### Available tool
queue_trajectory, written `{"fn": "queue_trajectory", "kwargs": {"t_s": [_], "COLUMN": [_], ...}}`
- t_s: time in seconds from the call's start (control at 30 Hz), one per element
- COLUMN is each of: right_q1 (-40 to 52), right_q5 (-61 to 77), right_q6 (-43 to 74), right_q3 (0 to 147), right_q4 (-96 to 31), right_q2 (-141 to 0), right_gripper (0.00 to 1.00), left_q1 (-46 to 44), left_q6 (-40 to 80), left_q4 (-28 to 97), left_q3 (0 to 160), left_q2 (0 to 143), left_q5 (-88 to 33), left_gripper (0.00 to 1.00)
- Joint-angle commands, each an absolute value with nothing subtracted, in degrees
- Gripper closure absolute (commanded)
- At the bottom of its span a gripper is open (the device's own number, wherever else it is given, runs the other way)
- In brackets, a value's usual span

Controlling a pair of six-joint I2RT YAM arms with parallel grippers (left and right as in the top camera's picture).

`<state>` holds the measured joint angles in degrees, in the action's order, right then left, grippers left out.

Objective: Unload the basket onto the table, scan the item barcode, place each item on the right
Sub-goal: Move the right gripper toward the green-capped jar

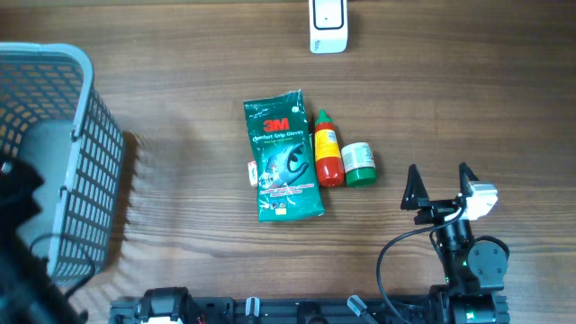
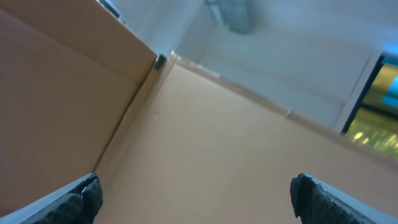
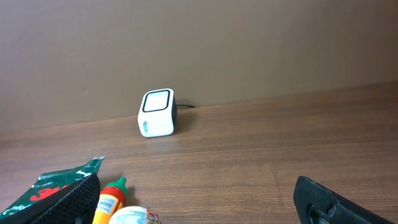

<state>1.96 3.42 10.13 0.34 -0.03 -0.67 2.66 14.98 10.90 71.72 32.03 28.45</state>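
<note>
The work surface is a brown wooden table [image 1: 180, 234], described here from the overhead view. A grey mesh basket [image 1: 90, 162] stands at the 9 o'clock edge.

The green glove packet [image 1: 282, 157] lies flat at the centre, printed face up. The right gripper [image 1: 439, 175] hovers at 4 o'clock, well apart from the goods. Its jaws are spread wide and carry nothing. The left gripper [image 2: 196, 193] is likewise released and empty. Its camera points away from the goods, so its place over the table cannot be told.

The red sauce bottle [image 1: 327, 153] lies just beside the packet at its 3 o'clock side. The white scanner [image 1: 328, 25] stands at 12 o'clock, its window facing the goods. The green-lidded jar [image 1: 359, 165] lies beside the bottle.

Step in hand, as judged: start position, with no item picked. No barcode is legible. The next move calls for the right gripper to travel toward 10 o'clock, descend on one item, most readily the jar, and clamp it for presentation to the scanner.
</note>
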Motion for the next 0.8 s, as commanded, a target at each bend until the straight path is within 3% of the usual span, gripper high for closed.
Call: {"fn": "queue_trajectory", "kwargs": {"t_s": [0.0, 0.23, 0.3, 0.43, 0.53, 0.6, 0.67, 0.77], "right_q1": [2.07, 2.07, 2.07, 2.07, 2.07, 2.07, 2.04, 2.02], "right_q5": [3.97, 2.13, 6.9, 22.94, 30.28, 30.81, 34.96, 34.74], "right_q6": [9.13, 9.74, 19.0, 52.07, 66.0, 66.98, 59.83, 57.63], "right_q3": [0.3, 0.3, 0.3, 0.3, 0.3, 0.3, 0.38, 3.05], "right_q4": [0.08, 1.04, 1.15, 1.74, 1.96, 2.04, 4.84, 0.1], "right_q2": [-0.27, -0.27, -0.27, -0.27, -0.27, -0.27, -0.27, -1.13], "right_gripper": [0.0, 0.0, 0.0, 0.0, 0.0, 0.0, 0.0, 0.01], "left_q1": [3.01, 3.01, 3.01, 3.01, 3.01, 3.01, 3.01, 3.01], "left_q6": [18.26, 19.0, 20.64, 26.83, 29.26, 29.28, 30.33, 30.7], "left_q4": [11.38, 15.92, 16.6, 18.17, 17.91, 17.39, 17.41, 17.45], "left_q3": [72.25, 72.23, 72.23, 71.7, 69.93, 68.95, 68.6, 68.62], "left_q2": [28.64, 19.53, 18.46, 18.39, 18.37, 18.35, 18.35, 18.35], "left_q5": [27.57, 27.51, 27.49, 27.49, 27.51, 27.46, 27.49, 25.93], "left_gripper": [0.0, 0.0, 0.0, 0.0, 0.0, 0.0, 0.0, 0.0]}}
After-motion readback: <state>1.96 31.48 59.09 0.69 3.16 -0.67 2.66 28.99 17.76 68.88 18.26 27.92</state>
